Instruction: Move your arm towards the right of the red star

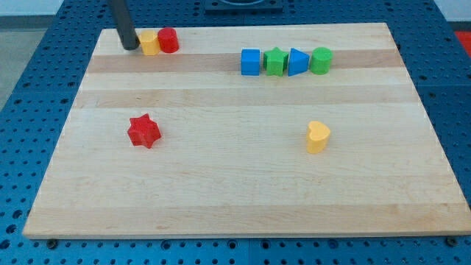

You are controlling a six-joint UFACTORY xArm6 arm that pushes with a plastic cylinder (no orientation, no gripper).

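In the camera view you see a pale wooden board [243,184] lying on a blue pegboard bench [29,88]. The rod comes down from the view's top left, and my tip [130,46] rests on the board near its top left corner. It is a bare rod end with nothing to open or close, and it grasps nothing. My tip sits just to the view's left of a small yellow block [149,43], touching it or very nearly so; you cannot tell which. A red block [168,40], roughly cylindrical, stands against the yellow one on its right side.

The red star [143,131] lies alone in the board's left half, well below my tip and slightly to the view's right of it. The two are well apart.

Along the top right you find a row of four blocks set close together: a blue cube [251,62], a green block [274,61], a blue triangle [297,62] and a green cylinder [321,60]. A yellow heart [317,137] stands by itself in the right half, level with the star.
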